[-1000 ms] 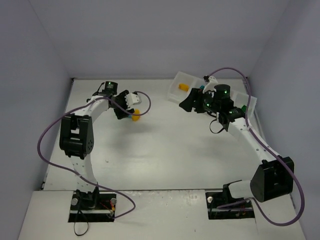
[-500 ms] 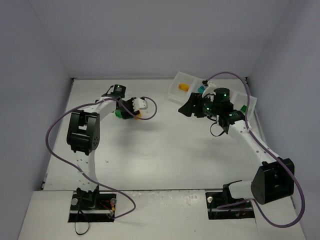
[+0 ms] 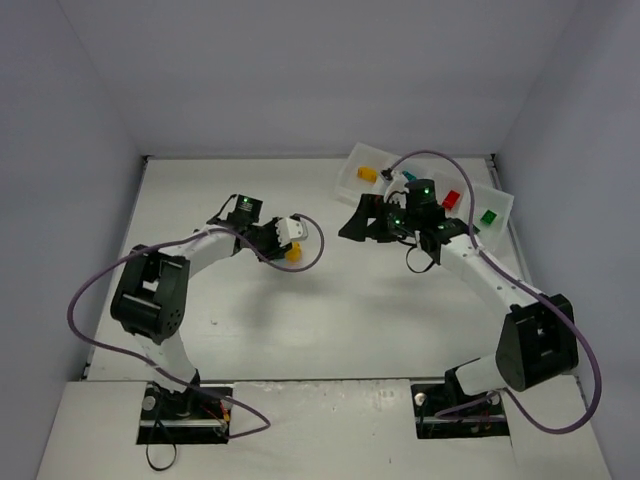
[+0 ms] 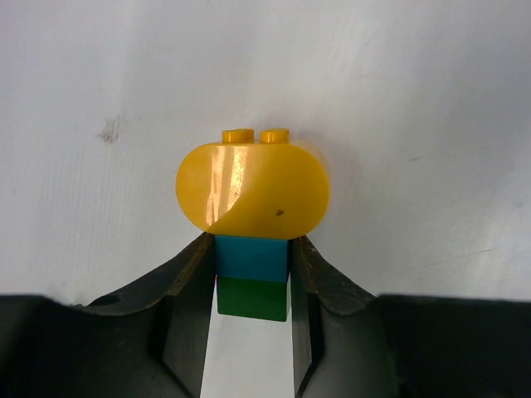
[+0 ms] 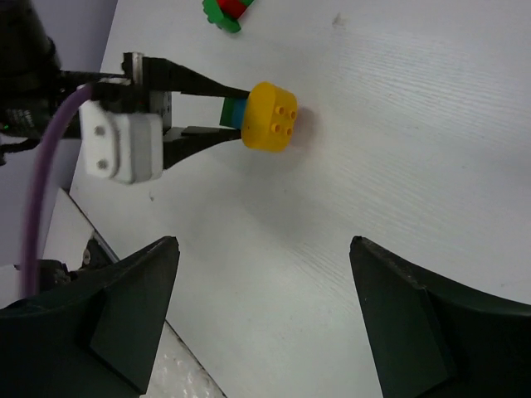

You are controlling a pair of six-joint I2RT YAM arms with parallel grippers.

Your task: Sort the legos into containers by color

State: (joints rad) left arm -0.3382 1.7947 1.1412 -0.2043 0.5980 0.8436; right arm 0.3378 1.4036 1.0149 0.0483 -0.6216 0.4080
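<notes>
My left gripper [image 4: 252,249] is shut on a small stack of legos: a round yellow piece [image 4: 253,186] sits on a teal brick [image 4: 251,255] and a green brick [image 4: 253,298], and the jaws press the two lower bricks from both sides. From above, this stack [image 3: 293,252] is at the table's middle left. My right gripper [image 5: 264,242] hangs open and holds nothing, facing the yellow piece [image 5: 270,116] from the right. The containers [image 3: 350,182] lie at the back right with a yellow [image 3: 368,174], a red [image 3: 451,199] and a green lego [image 3: 488,216] in separate compartments.
A red and green lego cluster [image 5: 226,10] lies on the table beyond the left gripper in the right wrist view. The right arm [image 3: 470,265] reaches from the near right across in front of the tray. Grey walls close the table on three sides.
The left gripper has closed on the yellow-topped stack and shifted right and nearer. The right gripper has swung left, off the tray toward the table's middle, and opened a little wider.
</notes>
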